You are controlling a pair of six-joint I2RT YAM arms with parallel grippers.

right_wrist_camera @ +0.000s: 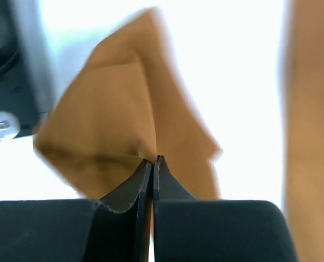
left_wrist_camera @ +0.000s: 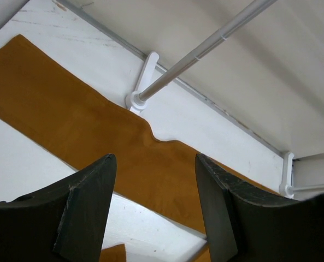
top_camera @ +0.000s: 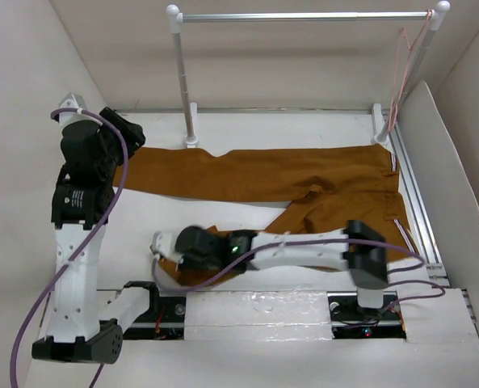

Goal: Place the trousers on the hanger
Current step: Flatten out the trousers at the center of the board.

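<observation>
1. White table (top_camera: 263, 121) between pale walls: we are seeing the trousers (top_camera: 263, 174) lying flat across it. One leg is stretching left along the far side, and the other is bending toward the near edge.
2. At the left, the left gripper (top_camera: 126, 129) is hanging above the end of the far leg. Its jaws are standing apart and gripping nothing; its wrist camera is showing us the cloth (left_wrist_camera: 96, 131) below the left gripper (left_wrist_camera: 154, 158).
3. Near the middle, the right gripper (top_camera: 165, 246) is reaching left, low over the near leg's end. In its wrist view the right gripper (right_wrist_camera: 152, 160) is pressing its jaws together, pinching a raised fold of the trousers (right_wrist_camera: 112, 109).
4. Behind, the silver rail (top_camera: 304, 16) is spanning the far side on white posts (top_camera: 182, 81).
5. At the right, the pink wire hanger (top_camera: 402, 73) is dangling from the rail's right end, apart from the trousers, whose waistband is lying below it.
</observation>
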